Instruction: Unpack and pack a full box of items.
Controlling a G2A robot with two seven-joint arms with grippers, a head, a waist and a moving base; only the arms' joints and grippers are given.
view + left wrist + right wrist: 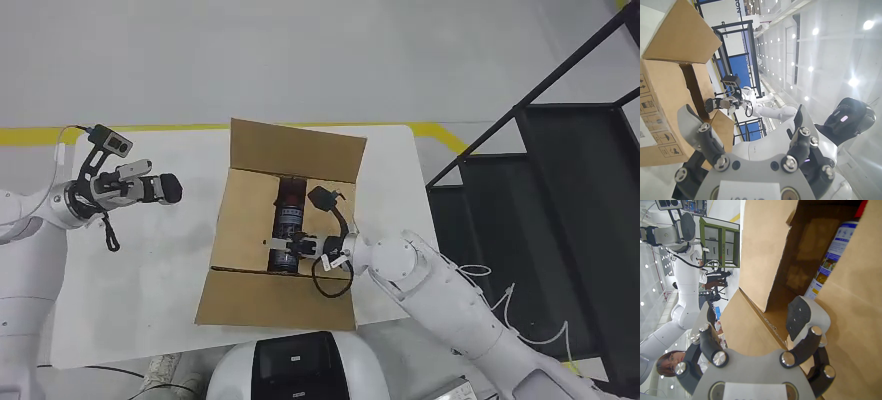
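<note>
White counter (130,300) in a bright hall, and on it the cardboard box (245,225), two flaps splayed. My right jaws stand apart, gripping nothing, low at the box's wall, and the bottle (289,222) lies on its side just ahead of them. My left jaws, also apart and empty, hang well off the box's left side. The bottle looks rigid, smooth-labelled, probably slippery and fairly weighty. I'd take it across the body, mid-length.

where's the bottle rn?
In the top view the bottle lies on its side inside the open cardboard box in the middle of the table, with the right gripper at its end nearer the robot.
</note>
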